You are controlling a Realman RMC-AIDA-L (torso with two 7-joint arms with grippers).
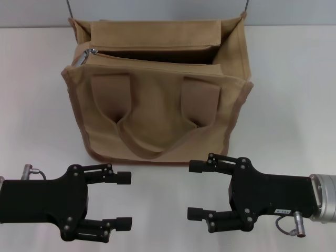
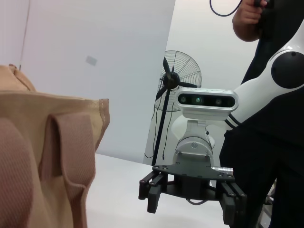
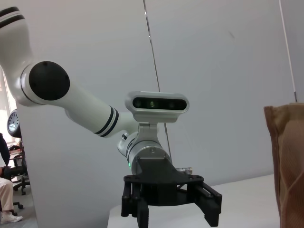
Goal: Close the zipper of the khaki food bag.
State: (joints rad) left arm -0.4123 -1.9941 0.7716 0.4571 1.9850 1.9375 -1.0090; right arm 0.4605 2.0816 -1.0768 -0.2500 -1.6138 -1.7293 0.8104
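The khaki food bag stands upright in the middle of the white table, handles hanging down its front. Its top is open, showing a dark gap. The zipper's silver pull tab sits at the bag's left end. My left gripper is open and empty, near the table's front left, in front of the bag. My right gripper is open and empty at the front right, facing the left one. The left wrist view shows the bag's side and the right gripper. The right wrist view shows the left gripper and a bag edge.
The white table extends on both sides of the bag. A person in dark clothes stands beside the right arm, with a floor fan behind. Thin rods rise behind the bag's back corners.
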